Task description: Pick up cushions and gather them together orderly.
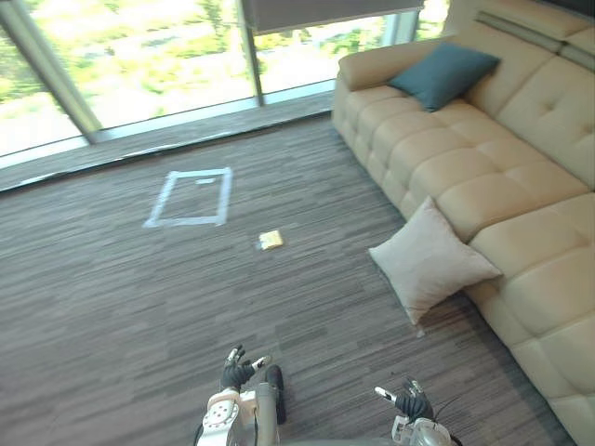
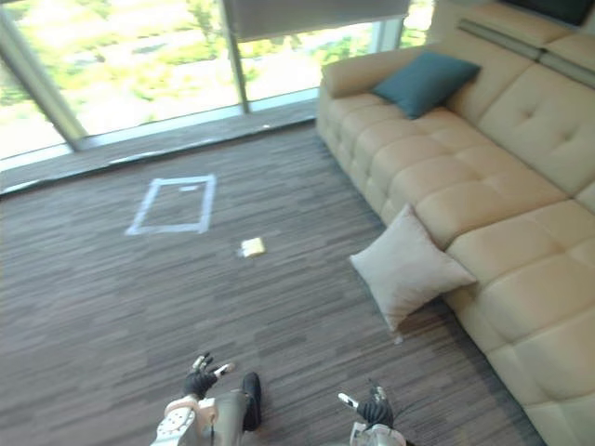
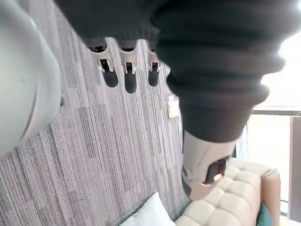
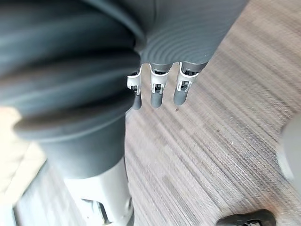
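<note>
Pale cushion (image 1: 429, 260) against edge-cropped sofa (image 1: 521, 186)

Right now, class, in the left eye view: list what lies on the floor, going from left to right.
tape outline → yellow scrap → beige cushion. The teal cushion on the sofa is left out, as it spans the same stretch as the beige one.

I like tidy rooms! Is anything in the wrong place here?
Yes. The beige cushion is off the sofa, standing tilted on the floor against its front, while the teal cushion lies on the seat. A small yellow thing also lies loose on the floor near a taped rectangle.
</note>
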